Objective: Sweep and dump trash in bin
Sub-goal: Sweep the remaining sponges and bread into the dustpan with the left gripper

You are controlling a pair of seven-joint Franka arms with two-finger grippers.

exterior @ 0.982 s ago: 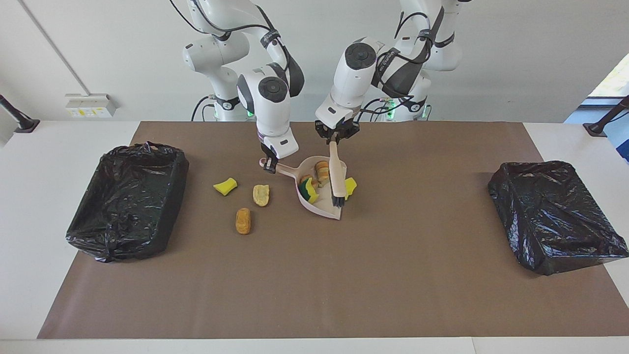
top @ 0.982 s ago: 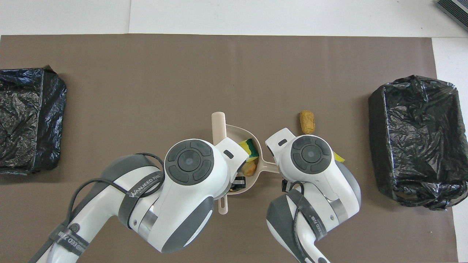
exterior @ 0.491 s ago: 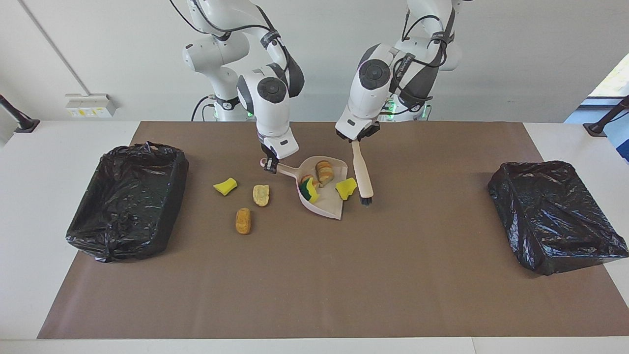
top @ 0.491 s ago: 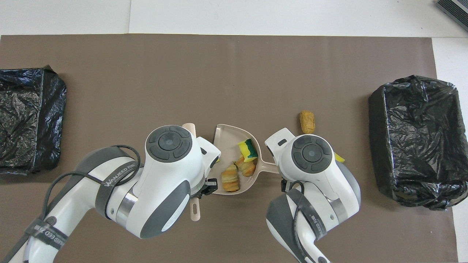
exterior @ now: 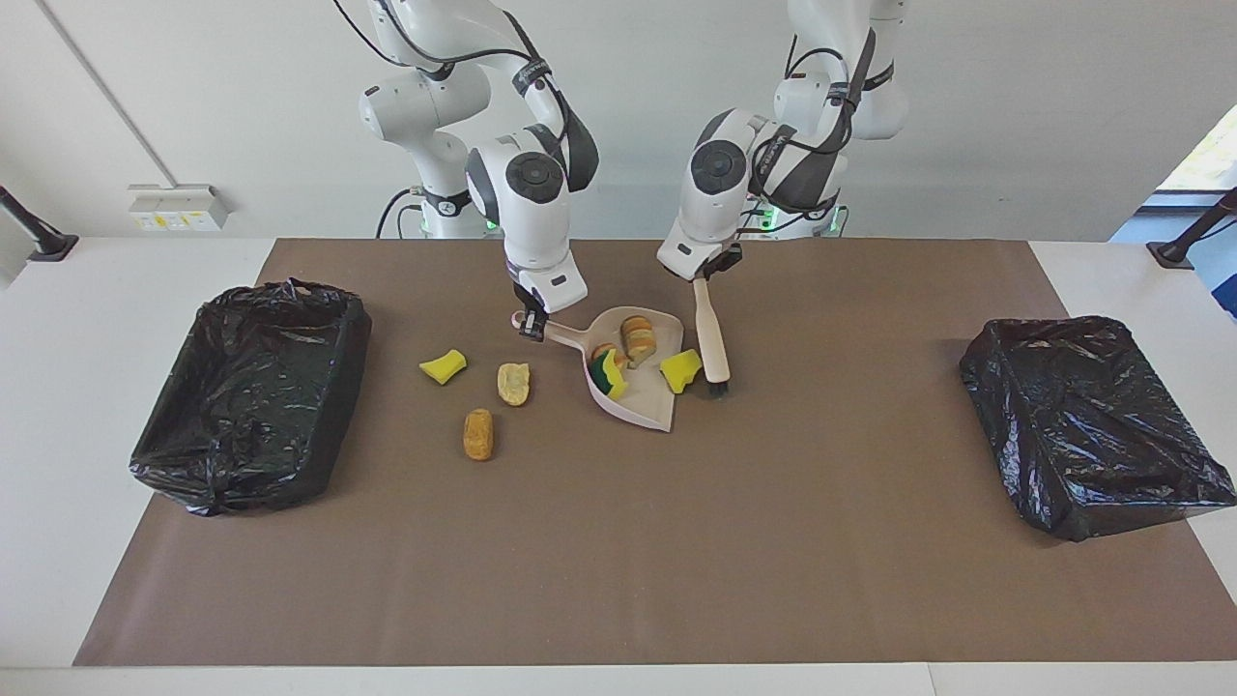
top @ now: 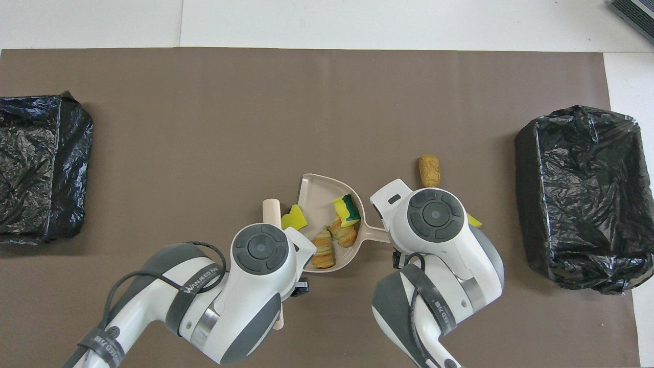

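You can see that the brush [exterior: 712,338] has come out of the dustpan [exterior: 643,398] in the last second: a moment ago its bristles stood inside the pan at the open edge, and now they rest on the worktop [exterior: 618,541] just beside the yellow sponge piece [exterior: 681,370], on the side toward the left arm's end. That piece now lies at the mouth of the pan, so I judge the brush is placed for one more short stroke to push it fully in. The left gripper [exterior: 704,275] has its fingers clenched on the top of the brush handle. The right gripper [exterior: 530,327] has its fingers closed on the end of the dustpan handle and holds the pan low on the worktop, with its mouth toward the left arm's end. Inside the pan you already have a bread-like piece [exterior: 638,338], a smaller one, and a yellow-green sponge chunk [exterior: 608,372]. Three scraps are not yet collected, toward the right arm's end: a yellow chunk [exterior: 444,365], a pale bread piece [exterior: 513,383] and an orange-tan piece [exterior: 477,434]. The two black-lined bins [exterior: 251,391] [exterior: 1092,420] stand well apart at both ends, so the dumping is, in my opinion, not near.
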